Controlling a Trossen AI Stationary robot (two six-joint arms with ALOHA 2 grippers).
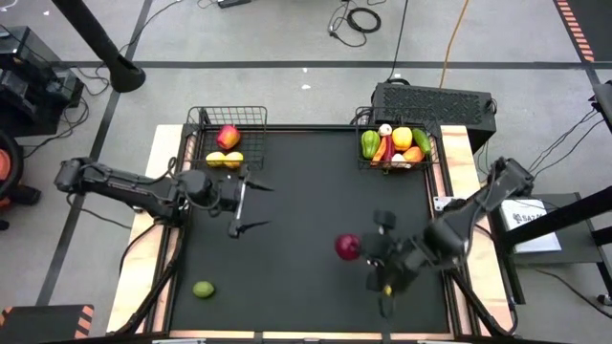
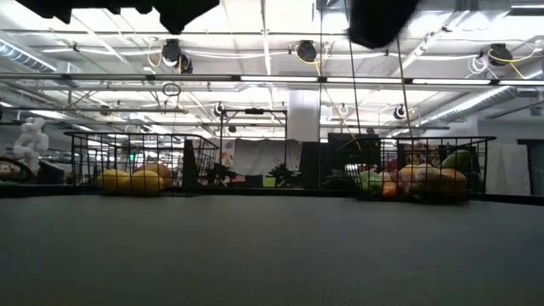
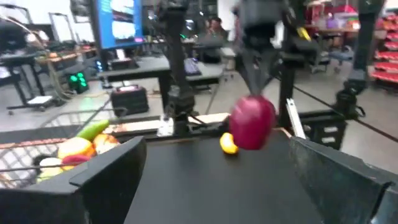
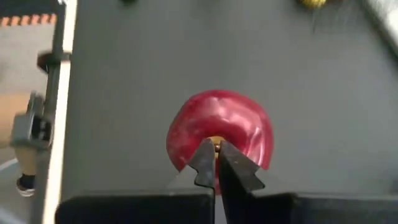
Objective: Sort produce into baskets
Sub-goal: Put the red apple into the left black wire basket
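Right gripper (image 4: 215,163): low on the desk's right side; jaws pinched together on the stem of the red apple (image 4: 219,138), which hangs off their tips.
Apple: lifted clear of the desk (image 1: 306,277), right of centre, on the side of the right jaws that faces the desk's middle.
Key relation: the apple has no long axis to speak of; the left basket (image 1: 229,122) with the other apple (image 1: 228,137) and lemons (image 1: 224,160) lies diagonally across, far left. The right basket (image 1: 400,143), holding peppers and other vegetables, is nearer but looks the wrong one.
Nearer arm: right arm has the fruit; left arm sits beside the target basket.
In the way: left gripper (image 1: 251,205), jaws spread wide and empty, pointing toward the middle just in front of the left basket; likely to crowd a straight path.
Still loose: lime (image 1: 203,289) near left corner; small yellow piece (image 3: 229,144) by the right arm.
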